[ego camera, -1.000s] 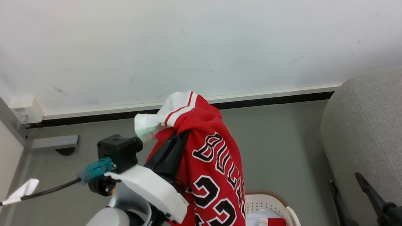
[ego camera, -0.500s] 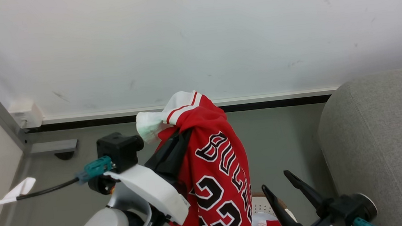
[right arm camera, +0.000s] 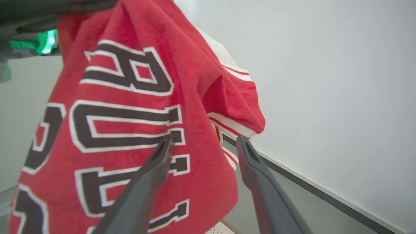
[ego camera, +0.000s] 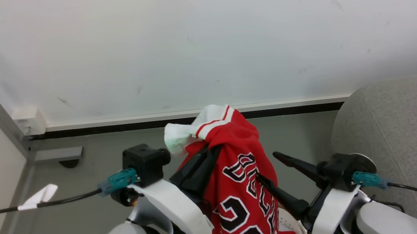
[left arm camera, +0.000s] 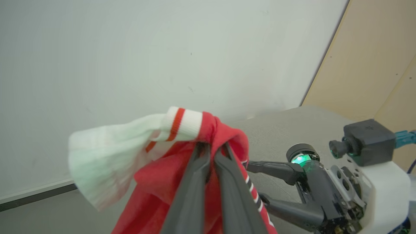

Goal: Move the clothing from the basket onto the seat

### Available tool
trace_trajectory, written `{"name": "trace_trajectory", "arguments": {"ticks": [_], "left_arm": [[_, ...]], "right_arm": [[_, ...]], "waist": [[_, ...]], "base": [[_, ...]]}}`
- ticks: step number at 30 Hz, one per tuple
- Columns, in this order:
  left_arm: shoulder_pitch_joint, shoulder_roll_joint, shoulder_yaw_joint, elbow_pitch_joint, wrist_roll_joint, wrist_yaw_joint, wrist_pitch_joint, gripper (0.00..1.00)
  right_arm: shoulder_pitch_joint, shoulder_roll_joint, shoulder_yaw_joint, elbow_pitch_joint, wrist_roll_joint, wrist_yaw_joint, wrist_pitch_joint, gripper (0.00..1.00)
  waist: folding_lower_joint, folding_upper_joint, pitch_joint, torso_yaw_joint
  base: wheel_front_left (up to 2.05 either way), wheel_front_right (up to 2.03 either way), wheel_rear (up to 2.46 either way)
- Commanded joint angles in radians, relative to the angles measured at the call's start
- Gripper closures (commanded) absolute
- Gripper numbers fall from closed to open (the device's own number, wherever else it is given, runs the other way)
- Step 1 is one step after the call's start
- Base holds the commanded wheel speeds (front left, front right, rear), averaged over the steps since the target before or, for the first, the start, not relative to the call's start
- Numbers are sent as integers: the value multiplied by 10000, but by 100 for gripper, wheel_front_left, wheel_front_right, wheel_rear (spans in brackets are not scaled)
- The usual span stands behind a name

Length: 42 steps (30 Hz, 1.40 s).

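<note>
**Head view.** The left gripper (left arm camera: pixel 210 151), fingers pressed together, pinches the red jersey (ego camera: pixel 238 167) near its white-trimmed edge. The garment hangs with its long axis vertical, the numeral 23 toward 6 o'clock and its lower end over the basket (ego camera: pixel 288 222). The right gripper (ego camera: pixel 267 165), fingers spread and holding nothing, points toward 10 o'clock. Its lower finger lies at the cloth's 3 o'clock edge; contact cannot be told. The seat (ego camera: pixel 396 122) lies at 3 o'clock of the jersey, nearer the right arm. Probable next step: a second hold, or a carry toward 3 o'clock.
</note>
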Motion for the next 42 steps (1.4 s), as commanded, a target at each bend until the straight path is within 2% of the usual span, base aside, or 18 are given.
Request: {"name": "trace_trajectory", "arguments": {"ticks": [1,10,15,16,17,18,26,29,30,31,32,42], "left_arm": [[-72,-19,-22,-60,131,-35,14,100],[-161,-192,-459,38,77,-310,215,100],[-172,-286,-592,148,38,-376,241,100],[-179,-310,-613,152,23,-381,240,100],[-185,-324,-632,157,10,-386,245,100],[-188,-333,-638,159,-3,-391,248,100],[-118,-192,-553,239,90,-254,178,100],[-65,-134,-534,290,176,-176,119,75],[-37,-126,-524,309,207,-155,70,60],[-6,-121,-522,324,234,-121,50,41],[22,-108,-524,338,256,-88,12,0],[254,-245,-650,462,296,12,-302,0]], "right_arm": [[-265,-52,361,74,244,-21,47,0],[-1707,-2,2734,324,2243,-21,-97,0],[-2146,126,3261,41,3451,-21,-457,0],[-2205,131,3304,1,3682,-21,-513,33],[-2245,139,3337,-52,3846,-21,-605,82],[-2248,143,3369,-86,4051,-21,-679,100],[-2095,-73,3438,-275,4941,-21,-1090,100],[-2003,-235,3292,-332,5079,-21,-1153,100],[-1965,-284,3154,-367,5069,-21,-1145,100],[-1902,-312,2991,-416,5043,-21,-1145,100],[-1842,-339,2825,-467,4996,-21,-1146,100],[-1073,-887,399,-841,4329,-21,-1146,100]], "waist": [[-1,0,-27,60],[-1,0,-194,245],[-1,0,-284,308],[-1,0,-294,326],[-1,0,-304,344],[-1,0,-311,362],[-1,0,-315,389],[-1,0,-294,341],[-1,0,-290,315],[-1,0,-286,288],[-1,0,-278,255],[-1,0,-49,-273]], "base": [[0,0,0],[0,0,0],[0,0,0],[0,0,0],[0,0,0],[0,0,0],[0,0,0],[0,0,0],[0,0,0],[0,0,0],[0,0,0],[0,0,0]]}}
